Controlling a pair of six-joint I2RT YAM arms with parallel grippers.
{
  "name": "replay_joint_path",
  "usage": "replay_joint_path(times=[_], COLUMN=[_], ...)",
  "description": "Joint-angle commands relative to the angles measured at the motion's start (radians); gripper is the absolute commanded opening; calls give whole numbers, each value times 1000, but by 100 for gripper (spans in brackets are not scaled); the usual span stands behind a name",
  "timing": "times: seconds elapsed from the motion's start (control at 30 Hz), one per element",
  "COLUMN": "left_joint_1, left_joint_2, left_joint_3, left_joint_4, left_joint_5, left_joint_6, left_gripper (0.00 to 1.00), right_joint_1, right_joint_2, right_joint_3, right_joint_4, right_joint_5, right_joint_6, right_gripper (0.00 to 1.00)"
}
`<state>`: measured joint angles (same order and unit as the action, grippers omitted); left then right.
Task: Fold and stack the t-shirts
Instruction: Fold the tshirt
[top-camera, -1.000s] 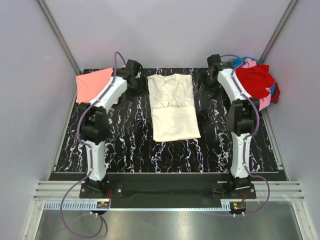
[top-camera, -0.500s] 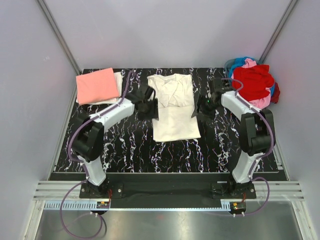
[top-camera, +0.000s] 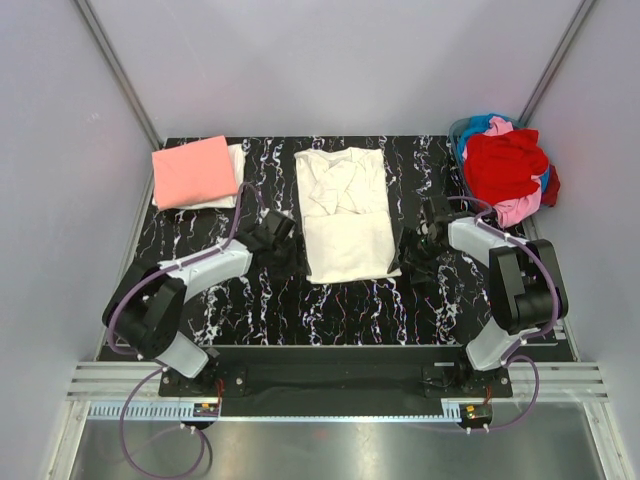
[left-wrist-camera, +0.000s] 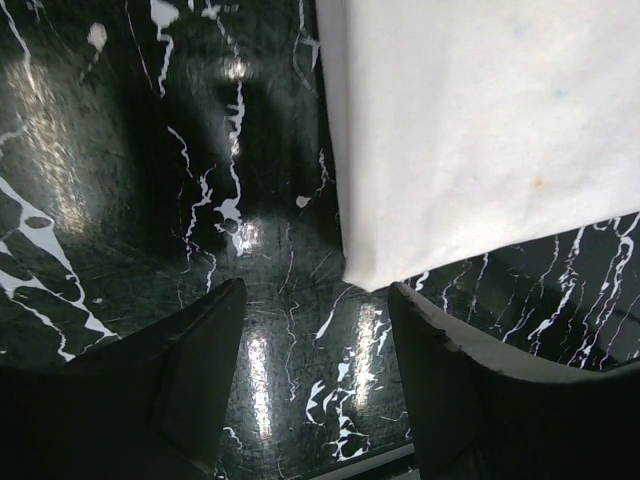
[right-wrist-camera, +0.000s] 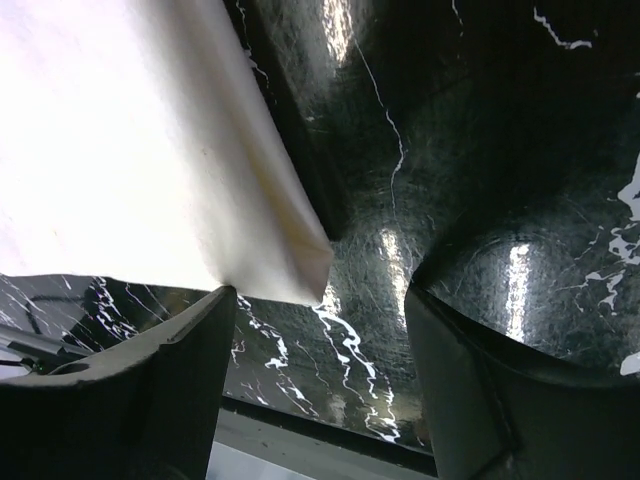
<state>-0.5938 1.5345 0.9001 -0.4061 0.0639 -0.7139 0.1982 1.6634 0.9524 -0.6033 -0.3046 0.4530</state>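
A cream t-shirt (top-camera: 345, 213), folded lengthwise into a narrow strip, lies in the middle of the black marbled table (top-camera: 330, 310). My left gripper (top-camera: 282, 252) is open and low beside its near left corner (left-wrist-camera: 365, 275); nothing is between the fingers. My right gripper (top-camera: 418, 252) is open beside the near right corner (right-wrist-camera: 305, 270), also empty. A folded salmon-pink t-shirt (top-camera: 195, 170) lies on a white one (top-camera: 236, 165) at the back left. A heap of red (top-camera: 510, 160), pink and blue t-shirts sits at the back right.
Grey walls enclose the table on three sides. A metal rail (top-camera: 330, 385) runs along the near edge by the arm bases.
Both grippers have come from the shirt's far end down along its sides to its near corners and dropped low to the table. The shirt has not moved.
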Motion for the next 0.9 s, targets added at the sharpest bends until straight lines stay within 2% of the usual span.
replay_joint_path(times=[0.0,0.13,0.37,0.47,0.63,0.73,0.87], left_joint_1=[-4,-8,-9,-14,-18,-24,-43], left_joint_2=[-7,24,50,62,85,92,98], left_joint_3=[-58,-78,-125,-136,-136,-133,-142], left_joint_4=[176,213,279,294,309,313,320], left_joint_5=[56,80,108,111,116,116,116], left_joint_6=[-56,-70,-98,-105,-113,-113,-124], left_gripper=[64,62,55,54,46,41,40], right_joint_1=[-2,-8,-16,-16,-16,-16,-16], right_joint_2=[-27,-5,15,30,47,45,48], right_joint_3=[-1,-6,-24,-24,-32,-33,-35], right_joint_4=[59,77,96,114,138,140,143], right_joint_5=[4,1,-7,-24,-47,-45,-45], right_joint_6=[3,-4,-5,-2,6,6,6], right_gripper=[76,74,65,59,47,45,42])
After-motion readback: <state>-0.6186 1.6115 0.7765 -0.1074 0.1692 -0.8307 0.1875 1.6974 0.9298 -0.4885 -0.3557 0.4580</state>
